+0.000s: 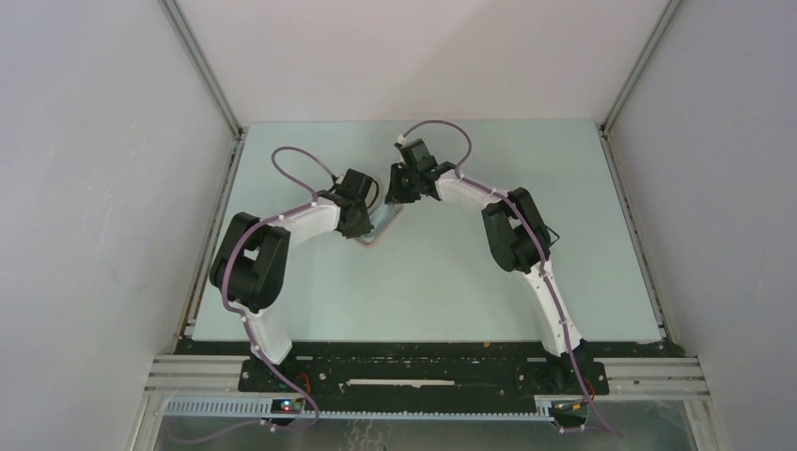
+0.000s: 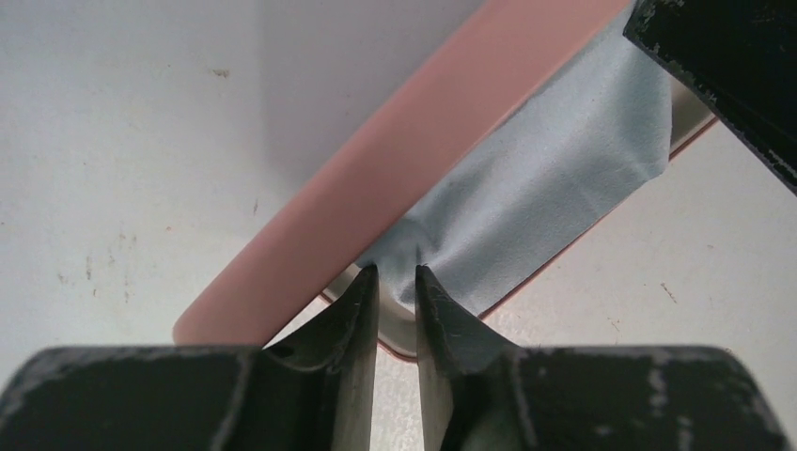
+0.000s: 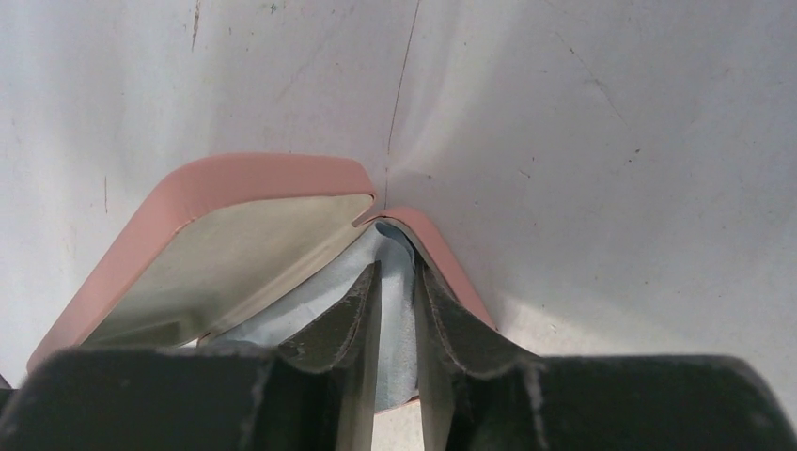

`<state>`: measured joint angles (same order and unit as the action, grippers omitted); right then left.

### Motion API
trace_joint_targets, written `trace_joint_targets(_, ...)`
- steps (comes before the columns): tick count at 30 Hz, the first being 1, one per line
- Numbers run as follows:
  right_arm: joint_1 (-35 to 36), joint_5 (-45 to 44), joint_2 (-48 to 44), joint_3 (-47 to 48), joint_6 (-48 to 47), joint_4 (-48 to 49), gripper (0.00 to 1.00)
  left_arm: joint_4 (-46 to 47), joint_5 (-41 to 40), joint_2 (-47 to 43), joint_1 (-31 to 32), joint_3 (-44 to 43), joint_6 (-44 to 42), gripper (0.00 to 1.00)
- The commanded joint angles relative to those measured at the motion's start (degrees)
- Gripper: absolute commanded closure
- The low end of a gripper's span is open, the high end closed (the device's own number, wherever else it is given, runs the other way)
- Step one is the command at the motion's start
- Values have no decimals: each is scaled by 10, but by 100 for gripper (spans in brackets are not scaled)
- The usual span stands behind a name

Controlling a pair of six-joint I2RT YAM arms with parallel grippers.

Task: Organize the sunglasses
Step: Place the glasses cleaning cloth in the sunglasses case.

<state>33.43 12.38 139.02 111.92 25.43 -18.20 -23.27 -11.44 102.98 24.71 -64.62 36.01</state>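
**Top external.** Noting the left gripper (image 1: 369, 224) and the right gripper (image 1: 400, 200) close together over the far middle of the table (image 1: 451, 282). Seeing both bearing on a pink case (image 1: 378, 238) with a grey-blue cloth (image 1: 385, 221) showing at it. Finding the finger state too small to judge from here.

**Left wrist.** Seeing the left fingers (image 2: 362, 301) slightly apart at a puckered corner of the cloth, just over the near end of the case's cream-lined tray (image 2: 399, 324). Recording the pink lid (image 2: 423, 160) standing open along the left side and the cloth lying lengthwise in the tray. Noting the right gripper entering at the upper right, over the cloth's far end.

**Right wrist.** Seeing the right fingers (image 3: 442, 315) slightly apart at a fold of the cloth at the rounded end of the case, one finger lying against the pink rim. Noting the lid raised at left, its cream lining facing the camera.

**Sunglasses.** Failing to find the sunglasses in any of the three views; unable to tell where lying.
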Motion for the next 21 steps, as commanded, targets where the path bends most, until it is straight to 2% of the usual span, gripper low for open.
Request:
trace_joint_targets(1,-3,-1,-33,2,-1,4,71,-2,-12,-29,-4,-4,2,73)
trace_joint_targets(5,-3,-6,-75,-29,-3,18,67,-13,-18,-48,-4,-3,3,65)
trace_joint_targets(11,-16,-37,-154,-78,-6,19,52,-23,-23,-90,-2,4,3,64)
trace_joint_targets(16,-54,-86,-252,-181,-7,26,49,-21,-39,-143,13,33,5,61)
trace_joint_targets(21,-126,-162,-379,-275,16,-19,49,-18,-61,-214,42,71,16,60)
